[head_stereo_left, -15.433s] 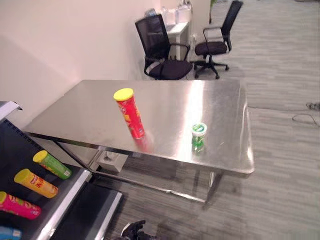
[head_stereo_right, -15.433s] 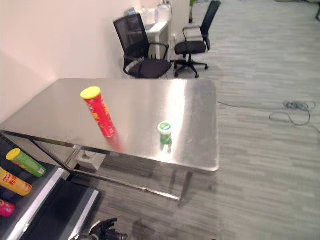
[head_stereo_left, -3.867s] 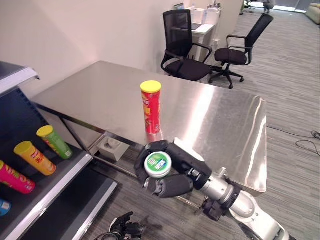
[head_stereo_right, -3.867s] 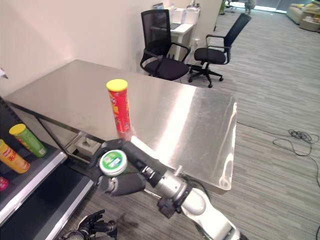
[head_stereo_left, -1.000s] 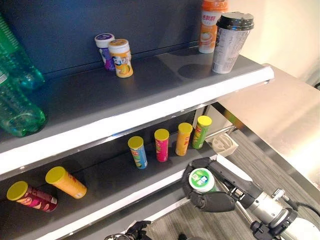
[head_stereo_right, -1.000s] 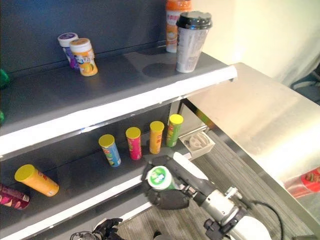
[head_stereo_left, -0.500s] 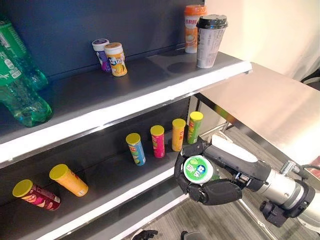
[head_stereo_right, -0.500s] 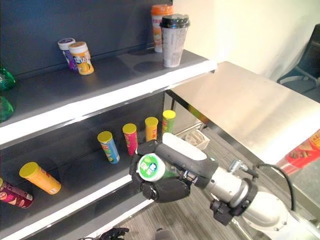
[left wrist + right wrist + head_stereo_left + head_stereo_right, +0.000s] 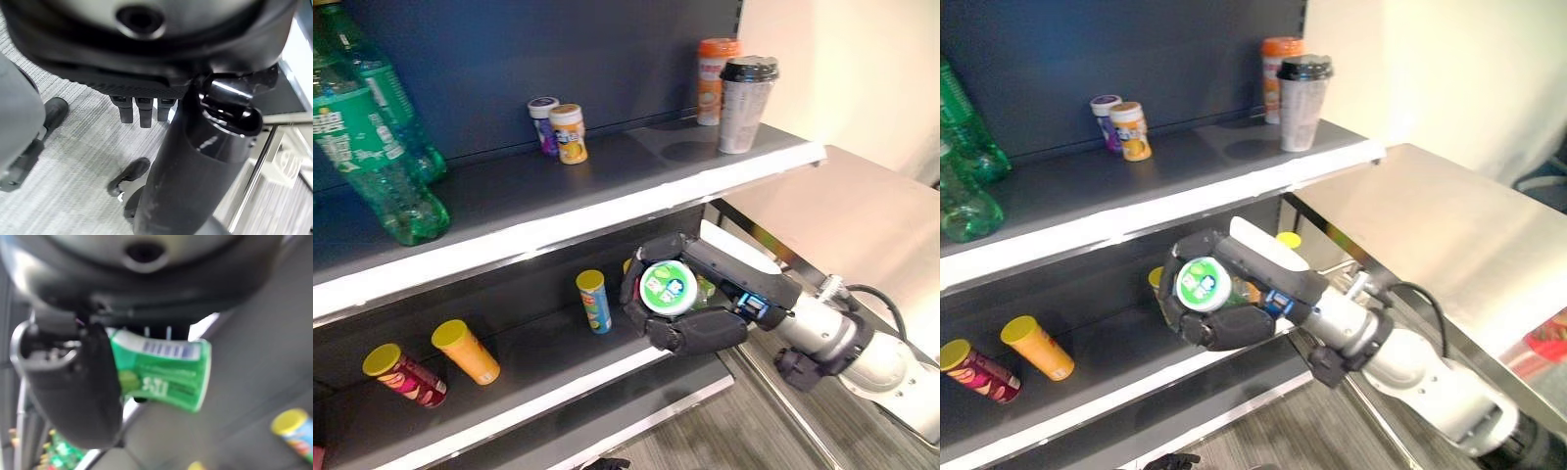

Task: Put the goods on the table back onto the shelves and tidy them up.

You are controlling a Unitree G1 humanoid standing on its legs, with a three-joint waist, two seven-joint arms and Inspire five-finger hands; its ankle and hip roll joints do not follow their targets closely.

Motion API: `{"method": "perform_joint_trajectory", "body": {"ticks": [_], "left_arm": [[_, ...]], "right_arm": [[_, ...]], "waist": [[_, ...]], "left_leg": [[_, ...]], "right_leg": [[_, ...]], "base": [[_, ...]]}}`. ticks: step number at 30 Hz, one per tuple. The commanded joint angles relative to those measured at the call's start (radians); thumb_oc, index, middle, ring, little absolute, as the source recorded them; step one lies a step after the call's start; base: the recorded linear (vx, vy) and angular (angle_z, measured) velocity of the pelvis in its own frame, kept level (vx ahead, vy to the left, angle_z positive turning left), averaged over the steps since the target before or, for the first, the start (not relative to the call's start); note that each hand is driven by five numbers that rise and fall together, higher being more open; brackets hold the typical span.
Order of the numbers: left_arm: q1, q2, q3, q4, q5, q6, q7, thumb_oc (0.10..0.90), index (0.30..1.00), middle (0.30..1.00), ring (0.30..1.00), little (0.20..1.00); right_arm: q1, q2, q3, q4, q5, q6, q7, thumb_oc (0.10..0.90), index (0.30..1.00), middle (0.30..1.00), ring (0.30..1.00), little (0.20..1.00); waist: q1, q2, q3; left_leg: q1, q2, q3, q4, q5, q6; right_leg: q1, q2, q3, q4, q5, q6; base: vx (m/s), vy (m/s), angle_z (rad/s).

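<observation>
A dark shelving unit (image 9: 558, 211) takes up most of the scene, with a steel table (image 9: 862, 220) beside it at the right. The upper shelf carries large green bottles (image 9: 386, 162) at its left end, a pale grey cup with a black lid (image 9: 744, 103) and an orange-capped cup (image 9: 715, 78) touching it near the right end, and two small tubs, one purple (image 9: 543, 122) and one orange (image 9: 570, 132), side by side in the middle. Their labels carry print too small to make out.

The right hand (image 9: 690, 318) reaches in front of the lower shelf with its fingers and thumb curled round a small green tub (image 9: 668, 289), the task's item, held clear of the shelf with its white lid facing the head camera. The lid bears white lettering on green that cannot be read. In the right wrist view the tub (image 9: 164, 374) shows a green side label with a barcode strip and white writing, illegible.

On the lower shelf a blue canister with a yellow lid (image 9: 594, 301) stands just left of the hand, while an orange canister (image 9: 465, 351) and a dark red one (image 9: 403, 374) stand further left, near each other.

The left hand (image 9: 142, 105) hangs over the grey floor, its fingers relaxed and holding nothing.
</observation>
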Motion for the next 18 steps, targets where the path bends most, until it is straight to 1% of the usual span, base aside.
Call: {"method": "perform_joint_trajectory", "body": {"ticks": [1,2,3,6,7,9,12,13,14,17,18], "left_arm": [[-0.016,0.017,0.003,0.034,-0.036,-0.009,0.008,0.800,0.900,0.900,0.900,0.900],[-0.016,0.017,0.006,0.034,-0.036,-0.009,0.008,0.800,0.900,0.900,0.900,0.900],[-0.017,0.019,0.003,0.036,-0.039,-0.007,0.009,0.800,0.900,0.900,0.900,0.900],[-0.020,0.025,0.002,0.041,-0.048,-0.003,0.011,0.800,0.900,0.900,0.900,0.900],[-0.017,0.032,0.004,0.040,-0.053,-0.001,0.015,0.800,0.900,0.900,0.900,0.900],[-0.016,0.035,0.010,0.041,-0.055,-0.001,0.017,0.800,0.900,0.900,0.900,0.900],[-0.013,0.039,0.023,0.044,-0.059,0.001,0.021,0.800,0.900,0.900,0.900,0.900],[-0.013,0.039,0.023,0.044,-0.059,0.001,0.021,0.800,0.900,0.900,0.900,0.900],[-0.011,0.042,0.029,0.042,-0.064,0.002,0.023,0.800,0.900,0.900,0.900,0.900],[-0.011,0.046,0.033,0.046,-0.066,0.006,0.025,0.800,0.900,0.900,0.900,0.900],[-0.010,0.051,0.033,0.049,-0.067,0.006,0.026,0.800,0.900,0.900,0.900,0.900]], "right_arm": [[-0.147,0.077,0.013,-0.037,0.103,-0.050,-0.102,0.400,0.300,0.300,0.300,0.300],[-0.152,0.078,0.018,-0.035,0.103,-0.051,-0.103,0.400,0.300,0.300,0.300,0.300],[-0.190,0.061,0.048,-0.027,0.115,-0.048,-0.110,0.400,0.300,0.300,0.300,0.300],[-0.279,0.033,0.090,-0.025,0.120,-0.050,-0.132,0.400,0.300,0.300,0.300,0.300],[-0.377,0.005,0.144,0.000,0.142,-0.055,-0.150,0.400,0.300,0.300,0.300,0.300],[-0.409,-0.005,0.156,0.010,0.143,-0.055,-0.162,0.400,0.300,0.300,0.300,0.300],[-0.488,-0.005,0.182,0.045,0.138,-0.056,-0.185,0.400,0.300,0.300,0.300,0.300],[-0.489,-0.004,0.183,0.045,0.138,-0.056,-0.185,0.400,0.300,0.300,0.300,0.300],[-0.547,-0.003,0.219,0.083,0.148,-0.055,-0.197,0.400,0.300,0.300,0.300,0.300],[-0.639,0.009,0.295,0.144,0.165,-0.046,-0.203,0.400,0.300,0.300,0.300,0.300],[-0.686,0.031,0.331,0.197,0.180,-0.039,-0.208,0.400,0.300,0.300,0.300,0.300]], "waist": [[0.011,-0.136,0.014],[0.009,-0.135,0.014],[0.011,-0.136,0.015],[0.015,-0.136,0.017],[0.021,-0.137,0.017],[0.022,-0.136,0.017],[0.022,-0.133,0.016],[0.022,-0.133,0.016],[0.025,-0.133,0.015],[0.031,-0.132,0.011],[0.035,-0.132,0.009]], "left_leg": [[0.016,-0.040,-0.033,-0.014,-0.041,0.009],[0.016,-0.040,-0.033,-0.014,-0.041,0.009],[0.017,-0.040,-0.035,-0.014,-0.041,0.008],[0.020,-0.040,-0.041,-0.014,-0.041,0.007],[0.021,-0.040,-0.046,-0.014,-0.041,0.005],[0.022,-0.041,-0.047,-0.014,-0.041,0.005],[0.025,-0.041,-0.048,-0.014,-0.042,0.003],[0.025,-0.041,-0.048,-0.014,-0.042,0.003],[0.027,-0.041,-0.048,-0.014,-0.043,0.001],[0.031,-0.041,-0.050,-0.014,-0.045,-0.001],[0.033,-0.041,-0.051,-0.014,-0.046,-0.003]], "right_leg": [[0.310,-0.010,-0.002,-0.402,0.202,0.019],[0.310,-0.010,-0.002,-0.402,0.201,0.019],[0.313,-0.010,-0.002,-0.402,0.199,0.018],[0.322,-0.010,0.002,-0.402,0.191,0.015],[0.327,-0.011,0.000,-0.402,0.188,0.013],[0.330,-0.011,-0.001,-0.402,0.188,0.013],[0.335,-0.011,-0.003,-0.402,0.185,0.012],[0.335,-0.011,-0.003,-0.402,0.185,0.012],[0.338,-0.011,-0.006,-0.402,0.183,0.011],[0.346,-0.010,-0.009,-0.402,0.179,0.010],[0.349,-0.009,-0.010,-0.402,0.178,0.010]], "base": [[0.02,-0.011,0.10],[0.03,-0.016,0.11],[0.02,-0.016,0.10],[0.03,-0.031,0.06],[0.02,-0.032,0.04],[0.01,-0.016,0.03],[0.02,-0.025,0.07],[0.01,-0.026,0.11],[0.02,-0.028,0.09],[0.02,-0.036,0.02],[0.02,-0.031,0.02]]}}
